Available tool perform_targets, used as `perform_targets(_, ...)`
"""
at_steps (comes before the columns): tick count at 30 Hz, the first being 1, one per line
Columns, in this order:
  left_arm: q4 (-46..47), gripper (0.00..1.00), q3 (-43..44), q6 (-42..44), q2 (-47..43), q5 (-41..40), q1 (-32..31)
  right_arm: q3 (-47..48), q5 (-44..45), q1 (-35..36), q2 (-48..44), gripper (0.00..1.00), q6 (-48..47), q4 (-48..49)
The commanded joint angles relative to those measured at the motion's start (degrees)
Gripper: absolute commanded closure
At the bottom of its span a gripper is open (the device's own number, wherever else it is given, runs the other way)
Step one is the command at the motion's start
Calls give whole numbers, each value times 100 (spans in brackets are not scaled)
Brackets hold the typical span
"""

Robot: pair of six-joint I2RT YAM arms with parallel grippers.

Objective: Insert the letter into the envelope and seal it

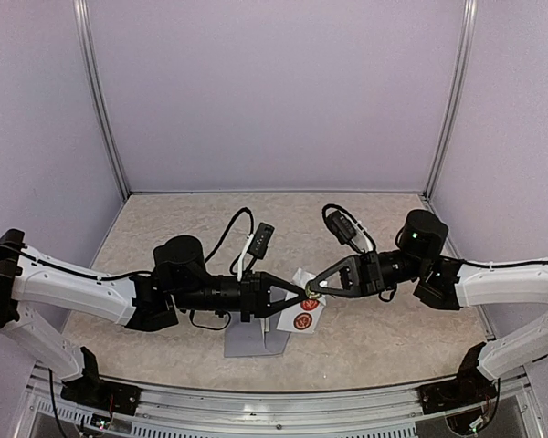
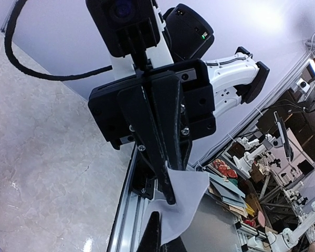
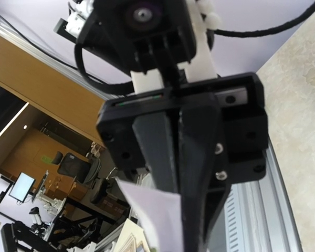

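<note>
Sticker strip up front, pinched in the air by my left gripper and right gripper, both clamped tight on it. Envelope lies flat on table, under my left gripper.

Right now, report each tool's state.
Left tool: closed, pinching the white sticker strip.
Right tool: closed on the same sticker strip.

Beige marble-look surface, boxed in by pale purple walls with metal corner posts. A white strip with round red stickers shows near the middle. The right wrist view catches an office chair and a monitor way in the background.
</note>
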Motion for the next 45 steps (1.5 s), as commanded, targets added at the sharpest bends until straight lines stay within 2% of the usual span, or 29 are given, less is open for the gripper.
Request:
perform_targets(1,359,100,-50,-52,-206,-296,108,54,-203,133,116,100,-154,-132)
perform_targets(28,370,100,-214,-578,-170,-676,395,203,4,309,110,100,-568,-519)
perform_targets(32,113,82,-342,-512,-337,-870,471,205,523,295,-89,100,-673,-662)
perform_targets(35,-362,65,-455,-323,-715,-1280,535,206,960,265,-239,100,-790,-887)
perform_targets(37,-802,58,-478,-114,-1056,-1661,553,213,1253,243,-288,100,-858,-1077)
perform_targets(40,-1262,57,-462,209,-1533,-1924,499,230,1621,214,-308,100,-921,-1288)
perform_targets(45,-949,57,-366,351,-1721,-1356,181,320,1948,210,-252,100,-921,-1302)
